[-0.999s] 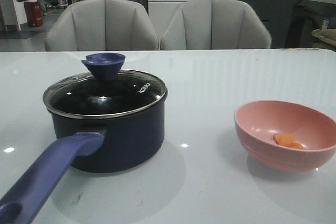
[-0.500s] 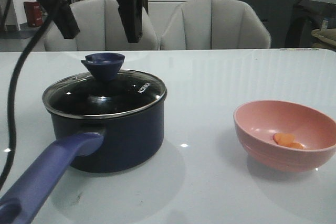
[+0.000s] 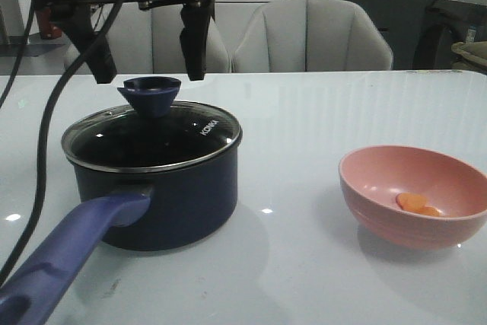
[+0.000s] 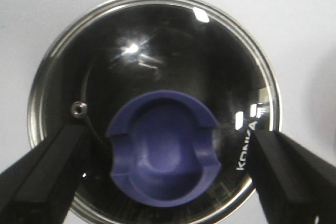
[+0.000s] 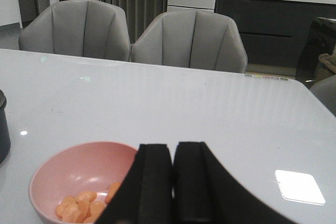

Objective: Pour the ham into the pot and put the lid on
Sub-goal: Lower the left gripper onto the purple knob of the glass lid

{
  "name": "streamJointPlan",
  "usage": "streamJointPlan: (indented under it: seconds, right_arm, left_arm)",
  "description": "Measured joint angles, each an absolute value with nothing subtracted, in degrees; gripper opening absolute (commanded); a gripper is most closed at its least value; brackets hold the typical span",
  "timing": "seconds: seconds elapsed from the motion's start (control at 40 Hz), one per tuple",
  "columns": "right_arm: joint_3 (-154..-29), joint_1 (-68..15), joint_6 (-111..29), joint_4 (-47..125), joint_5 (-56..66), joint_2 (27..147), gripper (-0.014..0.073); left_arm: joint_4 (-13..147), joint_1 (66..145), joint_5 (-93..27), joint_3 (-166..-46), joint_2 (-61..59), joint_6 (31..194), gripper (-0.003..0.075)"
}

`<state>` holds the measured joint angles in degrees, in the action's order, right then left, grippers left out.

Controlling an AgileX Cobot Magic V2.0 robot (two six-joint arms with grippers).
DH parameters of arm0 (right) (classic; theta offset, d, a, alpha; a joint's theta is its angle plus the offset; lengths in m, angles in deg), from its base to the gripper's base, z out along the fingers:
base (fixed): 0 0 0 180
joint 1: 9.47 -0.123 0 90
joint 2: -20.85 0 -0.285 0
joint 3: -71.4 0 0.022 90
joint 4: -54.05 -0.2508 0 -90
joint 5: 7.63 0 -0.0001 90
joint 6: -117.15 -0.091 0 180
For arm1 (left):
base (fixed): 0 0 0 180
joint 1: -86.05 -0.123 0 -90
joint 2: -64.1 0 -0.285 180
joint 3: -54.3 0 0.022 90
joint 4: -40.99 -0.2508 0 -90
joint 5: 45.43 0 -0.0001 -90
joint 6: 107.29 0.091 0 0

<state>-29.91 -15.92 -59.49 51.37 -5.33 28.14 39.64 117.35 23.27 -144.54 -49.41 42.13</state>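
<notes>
The pot (image 3: 163, 195) sat on the white table (image 3: 319, 264) at front-left, its long purple-blue handle (image 3: 68, 256) running toward the near-left corner. The lid (image 3: 152, 138) was on the pot, seated flat on the rim, w/ the knob (image 3: 152, 93) upright at its centre.

The left gripper (image 3: 146, 74) hung directly over the lid, jaws spread wide. In the front view its two dark fingers (image 3: 193, 45) came down on either side of the knob, tips at about the height of the knob's top, not touching it. The left wrist view showed the same: the knob (image 4: 164, 155) lay between the two fingers (image 4: 50, 174), w/ clear gaps both sides, nothing gripped.

The ham (image 3: 417, 204) was in the pink bowl (image 3: 415, 195), which stood at front-right, well apart from the pot. The right wrist view showed a pile of orange slices (image 5: 81, 205) at the bowl's bottom.

The right gripper (image 5: 172, 182) had its pads pressed together, holding nothing, and hovered near the bowl's (image 5: 79, 182) rim, beside the ham rather than over it. It didn't show in the front view.
</notes>
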Motion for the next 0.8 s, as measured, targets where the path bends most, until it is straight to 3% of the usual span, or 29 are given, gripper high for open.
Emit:
streamJointPlan:
  seconds: [0.65, 0.799]
  right_arm:
    - [-29.91, -15.92, -59.49, 51.37, -5.43, 28.14, 0.0149]
    - [-29.91, -15.92, -59.49, 51.37, -5.43, 28.14, 0.0149]
  left_arm:
    - [42.55, 116.13, 24.88, -144.76, -54.45, 46.03, 0.0629]
    - [42.55, 116.13, 24.88, -144.76, -54.45, 46.15, 0.0575]
